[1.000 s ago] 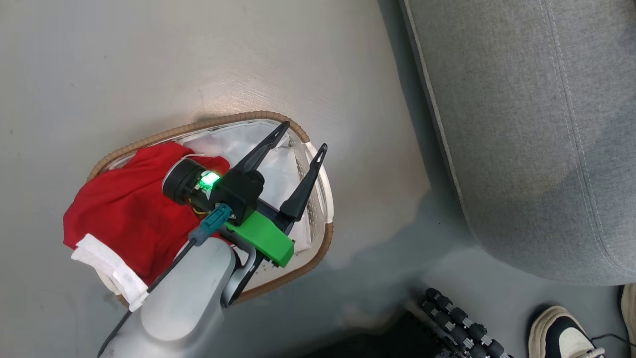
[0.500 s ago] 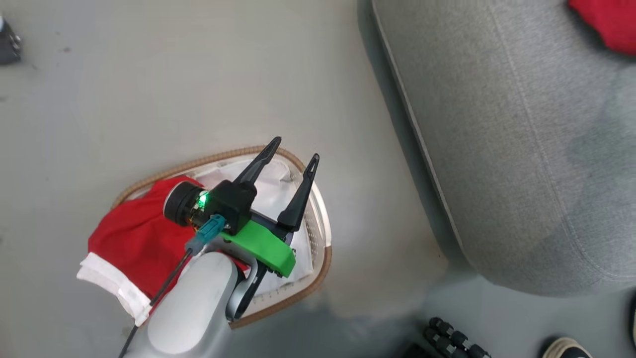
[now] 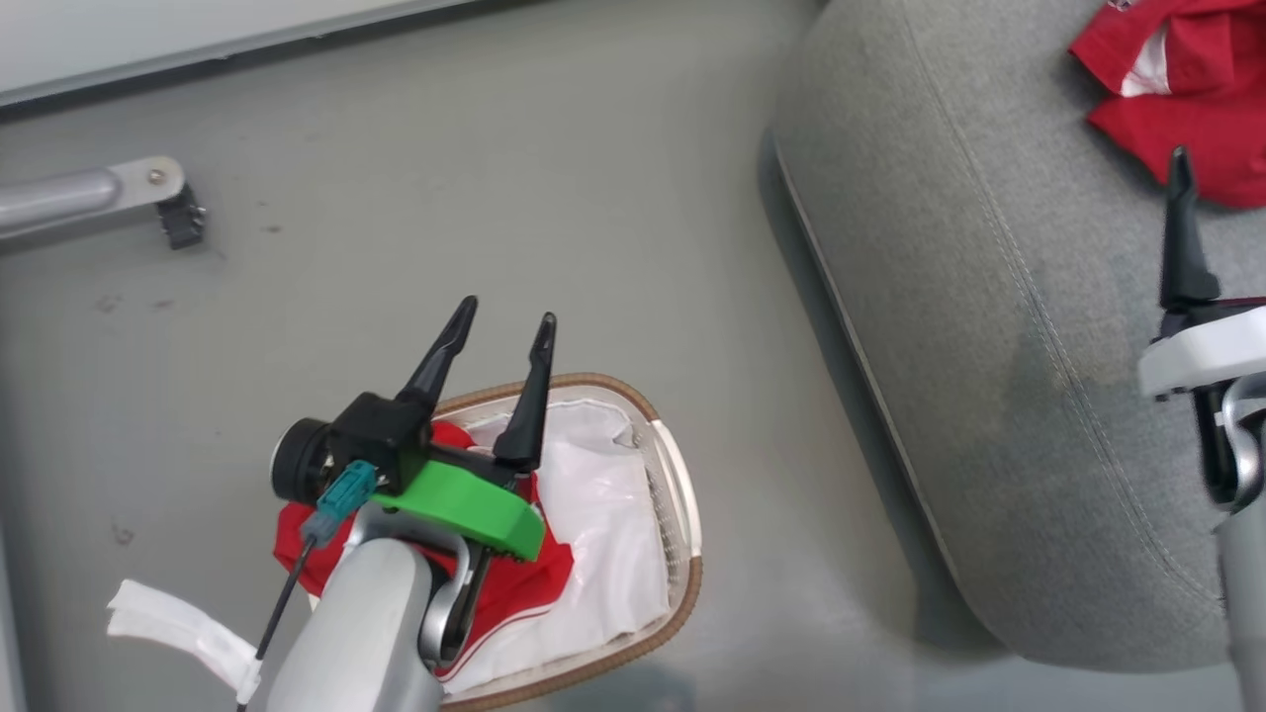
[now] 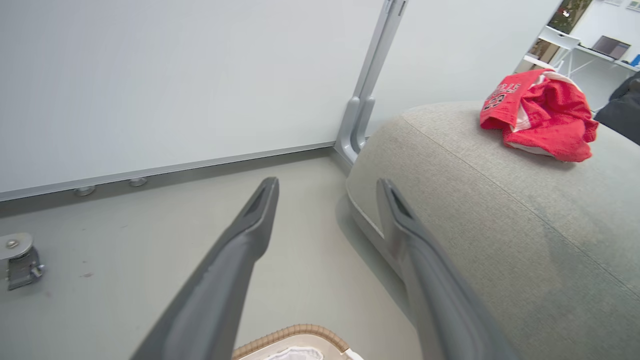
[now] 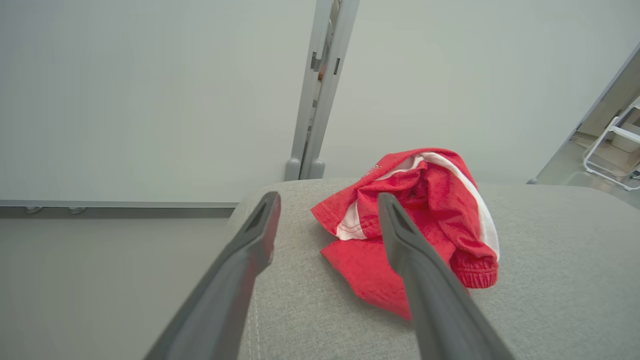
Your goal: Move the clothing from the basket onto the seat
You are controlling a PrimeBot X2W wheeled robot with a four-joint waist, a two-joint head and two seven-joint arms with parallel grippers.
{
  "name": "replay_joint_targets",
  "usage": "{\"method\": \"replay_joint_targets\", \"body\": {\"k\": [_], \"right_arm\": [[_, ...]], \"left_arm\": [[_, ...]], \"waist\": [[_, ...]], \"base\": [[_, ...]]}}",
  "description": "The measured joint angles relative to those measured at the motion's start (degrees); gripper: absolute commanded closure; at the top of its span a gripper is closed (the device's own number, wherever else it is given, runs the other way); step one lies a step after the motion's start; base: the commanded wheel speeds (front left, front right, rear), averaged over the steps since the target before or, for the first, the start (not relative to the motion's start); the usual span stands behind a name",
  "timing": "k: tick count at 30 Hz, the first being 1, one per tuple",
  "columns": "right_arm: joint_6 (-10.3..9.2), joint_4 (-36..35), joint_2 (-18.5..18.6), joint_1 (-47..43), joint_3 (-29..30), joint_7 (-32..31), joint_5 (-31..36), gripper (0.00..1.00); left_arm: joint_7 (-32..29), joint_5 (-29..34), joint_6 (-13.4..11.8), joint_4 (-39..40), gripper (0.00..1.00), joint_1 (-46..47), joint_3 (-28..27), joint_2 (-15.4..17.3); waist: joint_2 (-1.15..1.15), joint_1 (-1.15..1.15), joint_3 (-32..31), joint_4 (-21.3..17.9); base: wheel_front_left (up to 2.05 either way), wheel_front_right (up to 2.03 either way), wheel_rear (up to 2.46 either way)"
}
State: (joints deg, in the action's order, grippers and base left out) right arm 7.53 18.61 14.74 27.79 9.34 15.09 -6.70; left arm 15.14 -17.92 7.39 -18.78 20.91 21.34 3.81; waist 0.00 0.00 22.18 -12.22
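**Left gripper** (image 3: 505,312). I read its two fingers as spread to a moderate gap, with nothing between them and nothing touching either inner face. In the left wrist view, bare floor (image 4: 300,260) shows through the gap. The unit hangs over the basket (image 3: 685,583) with its fingers pointing out past the far woven rim.

**Right gripper** (image 5: 327,199). Its fingers are spread to a similar gap and hold nothing. In the head view I see one finger (image 3: 1182,237) over the seat (image 3: 989,346).

**Clothing position.**
- One red garment (image 3: 539,583) lies inside the basket on the white liner (image 3: 603,504). It sits directly beneath the left gripper's body and is partly hidden by it.
- A white fabric band (image 3: 168,621) shows against the floor at the basket's left side. I cannot tell what it is attached to.
- A second red garment (image 5: 430,225) lies on the seat, ahead of the right gripper and partly behind one finger. I cannot tell whether that finger touches it. In the head view the fingertip overlaps the garment's edge.

**Clothing appearance.**
- The second red garment is crumpled into a heap. It is bright red with a broad white stripe and a ribbed hem.
- The left wrist view shows white lettering on one fold.
- The red garment in the basket carries thin white lines near its lower edge.
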Motion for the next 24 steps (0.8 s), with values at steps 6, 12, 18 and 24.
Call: {"method": "replay_joint_targets", "body": {"k": [6,12,18,24], "right_arm": [[0.0,-0.8,-3.8,-2.7,-3.1,0.0,-1.3,0.0],[0.0,-1.2,-7.7,-5.3,-3.0,0.0,-2.2,0.0],[0.0,-1.1,-9.6,-8.4,-3.2,0.0,-1.7,0.0],[0.0,-1.3,-10.5,-11.5,-5.0,0.0,-0.1,0.0]], "left_arm": [[0.0,2.3,0.0,-0.4,0.0,-2.6,-6.9,-0.6],[0.0,5.1,-0.2,0.3,0.0,-5.3,-14.4,-0.8],[0.0,6.1,-0.4,-0.1,0.0,-8.2,-16.9,-0.9],[0.0,6.8,-0.8,-0.1,0.0,-11.7,-19.3,-0.9]], "waist": [[0.0,0.0,-3.0,3.4],[0.0,0.0,-5.6,7.3],[0.0,0.0,-8.2,10.3],[0.0,0.0,-11.2,11.8]], "base": [[0.0,0.0,0.0],[0.0,0.0,0.0],[0.0,0.0,0.0],[0.0,0.0,0.0]]}}
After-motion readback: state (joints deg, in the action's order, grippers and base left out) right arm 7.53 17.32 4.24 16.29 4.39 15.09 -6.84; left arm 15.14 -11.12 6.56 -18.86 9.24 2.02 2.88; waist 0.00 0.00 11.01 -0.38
